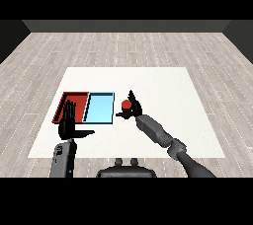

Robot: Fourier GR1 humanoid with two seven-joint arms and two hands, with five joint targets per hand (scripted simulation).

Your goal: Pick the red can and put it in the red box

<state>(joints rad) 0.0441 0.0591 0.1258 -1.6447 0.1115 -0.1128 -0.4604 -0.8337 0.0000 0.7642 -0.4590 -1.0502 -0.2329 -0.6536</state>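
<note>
The right hand [132, 106] holds its fingers open by the red can [126, 104] beside the light blue tray [99, 108]; the red tray [69, 98] awaits it.

Two grey forearms end in black hands. The left hand [69, 120] has slender black fingers and a thick black thumb, and its forearm [63, 160] is a blocky grey casing with a dark slot along its face. The right hand [132, 106] is likewise black; its forearm [154, 130] is built of boxy grey segments joined to a darker rounded upper section.
</note>
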